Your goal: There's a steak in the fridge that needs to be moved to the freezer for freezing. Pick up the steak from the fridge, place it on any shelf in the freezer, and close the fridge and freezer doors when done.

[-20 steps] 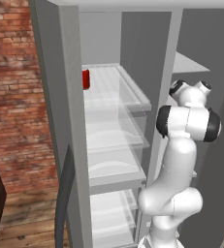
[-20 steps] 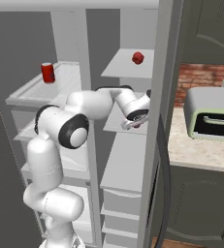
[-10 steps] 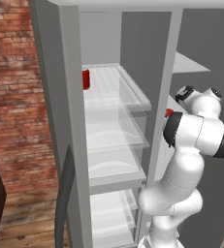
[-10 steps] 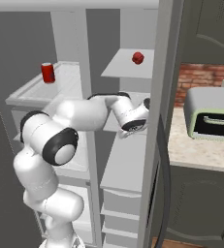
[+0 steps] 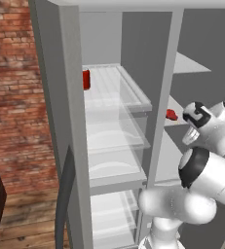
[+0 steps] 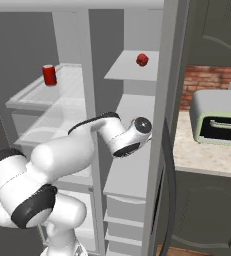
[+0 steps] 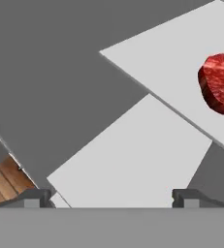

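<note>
— The gripper [image 7: 111, 196]: how wide, and holding what?
— Jaws spread wide, nothing between them, over a bare freezer shelf [image 7: 133, 160].
— And the steak [image 7: 219, 83]?
— Lying free on the next grey shelf, to the gripper's far right, well apart from the fingertips [image 7: 33, 196].

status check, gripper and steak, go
Gripper open, empty. Steak lying on freezer shelf, apart from fingers. Both doors open; nothing in the way.
</note>
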Controlling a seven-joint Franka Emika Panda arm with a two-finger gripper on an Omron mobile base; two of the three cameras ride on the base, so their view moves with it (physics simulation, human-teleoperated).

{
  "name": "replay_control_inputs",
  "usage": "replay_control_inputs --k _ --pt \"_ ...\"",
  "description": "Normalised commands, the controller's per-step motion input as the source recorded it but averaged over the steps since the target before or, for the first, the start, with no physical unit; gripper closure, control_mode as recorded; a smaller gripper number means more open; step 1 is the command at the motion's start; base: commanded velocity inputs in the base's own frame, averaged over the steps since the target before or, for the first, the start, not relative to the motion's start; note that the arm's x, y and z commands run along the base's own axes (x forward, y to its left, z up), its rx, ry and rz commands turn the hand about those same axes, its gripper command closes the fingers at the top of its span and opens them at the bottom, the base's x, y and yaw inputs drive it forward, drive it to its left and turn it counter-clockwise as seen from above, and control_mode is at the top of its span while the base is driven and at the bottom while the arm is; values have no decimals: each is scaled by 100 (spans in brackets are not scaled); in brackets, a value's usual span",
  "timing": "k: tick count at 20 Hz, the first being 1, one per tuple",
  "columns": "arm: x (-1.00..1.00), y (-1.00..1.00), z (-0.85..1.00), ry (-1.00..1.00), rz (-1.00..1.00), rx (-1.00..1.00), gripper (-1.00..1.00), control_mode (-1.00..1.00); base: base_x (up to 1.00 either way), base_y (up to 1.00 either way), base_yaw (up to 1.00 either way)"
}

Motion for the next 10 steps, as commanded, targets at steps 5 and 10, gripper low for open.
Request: replay_control_inputs --k 5,10 --pt "-63 56 37 0 0 -2 -100 -100 0 0 0" --pt "-68 43 40 0 -6 0 -100 -100 0 0 0"
